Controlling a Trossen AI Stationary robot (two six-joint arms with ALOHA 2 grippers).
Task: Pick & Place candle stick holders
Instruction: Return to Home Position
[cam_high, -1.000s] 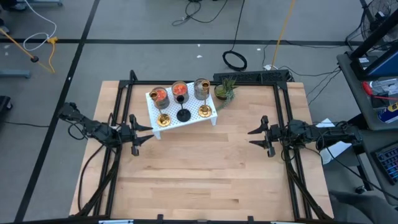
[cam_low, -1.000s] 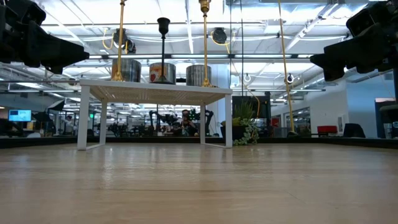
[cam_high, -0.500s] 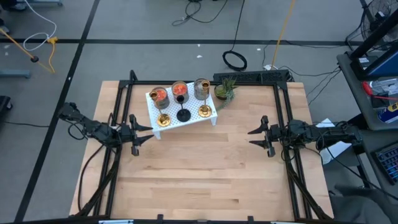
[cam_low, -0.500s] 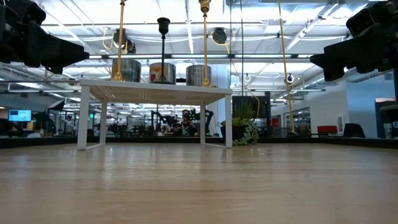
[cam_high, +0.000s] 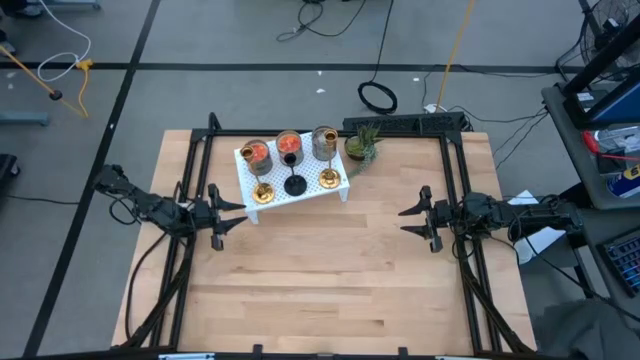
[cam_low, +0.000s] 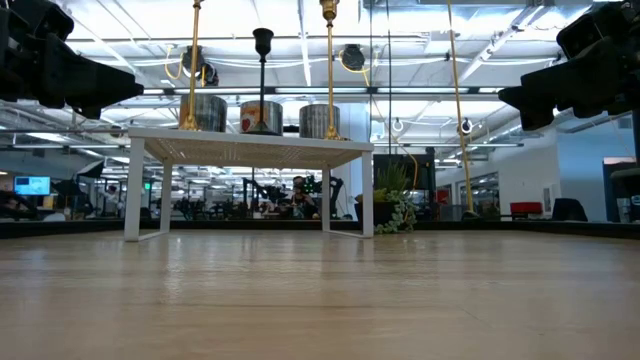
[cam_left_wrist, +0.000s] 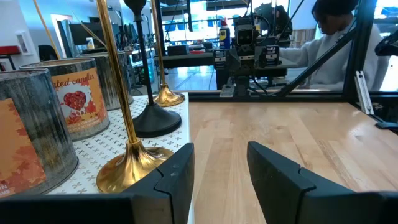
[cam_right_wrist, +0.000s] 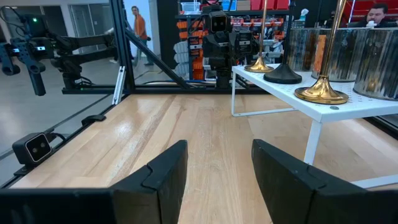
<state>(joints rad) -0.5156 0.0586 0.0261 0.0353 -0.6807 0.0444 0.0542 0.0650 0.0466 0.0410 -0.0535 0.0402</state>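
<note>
The candle stick holders stand by their bases on a white perforated rack (cam_high: 300, 190) at the table's far side. They are two brass stemmed ones (cam_high: 263, 192) (cam_high: 330, 179), a black stemmed one (cam_high: 295, 185) and three metal candle tins (cam_high: 257, 153) (cam_high: 289, 145) (cam_high: 324, 141). My left gripper (cam_high: 237, 214) hovers open just off the rack's near left corner, pointing level; in its wrist view the nearest brass base (cam_left_wrist: 134, 168) sits beside my left gripper (cam_left_wrist: 221, 168). My right gripper (cam_high: 404, 221) hovers open at the table's right, facing the rack (cam_right_wrist: 311, 106), and holds nothing.
A small green potted plant (cam_high: 362, 147) stands right of the rack at the far edge. Black frame rails (cam_high: 462, 190) run along the table's left and right sides. Bare wood (cam_high: 320, 270) lies between and in front of the grippers. A person (cam_left_wrist: 329, 37) sits beyond the table.
</note>
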